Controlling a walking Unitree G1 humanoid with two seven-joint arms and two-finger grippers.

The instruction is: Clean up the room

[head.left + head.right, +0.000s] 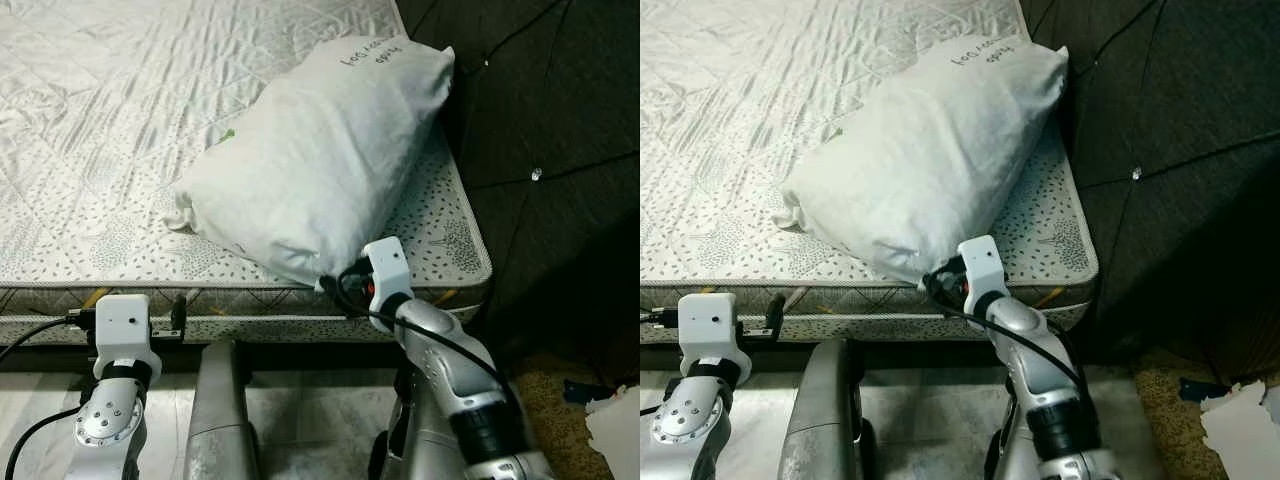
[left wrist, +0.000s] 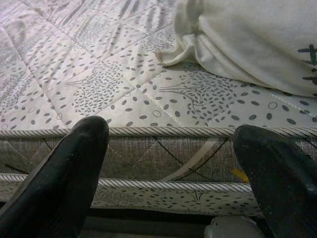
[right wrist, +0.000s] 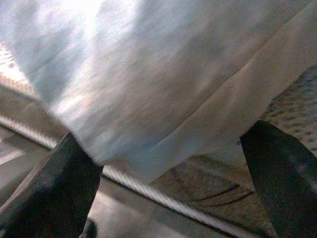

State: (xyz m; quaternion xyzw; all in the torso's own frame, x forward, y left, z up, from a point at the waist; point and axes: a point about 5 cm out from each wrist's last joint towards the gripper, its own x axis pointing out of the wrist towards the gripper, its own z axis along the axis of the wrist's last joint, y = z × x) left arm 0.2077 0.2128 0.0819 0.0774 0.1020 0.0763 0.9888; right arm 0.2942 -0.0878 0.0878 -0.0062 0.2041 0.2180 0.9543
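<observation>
A white pillow (image 1: 320, 160) is seen lying on the bare mattress (image 1: 90, 150) near its right edge, beside the dark headboard (image 1: 540, 120). The right gripper (image 3: 163, 163) is positioned at the pillow's near corner, fingers spread apart. The left gripper (image 2: 168, 173) is held before the mattress edge, fingers parted, nothing gripped.

We are looking at a pillow (image 1: 320, 170) of soft, matt white cloth, slightly creased, lying on a mattress (image 1: 100, 130) of quilted fabric with a faint sheen and corded edging. Beside it, the headboard (image 1: 540, 110) is showing dark tufted upholstery. Our left gripper (image 2: 171, 173) fingers are looking like matt black plastic.
</observation>
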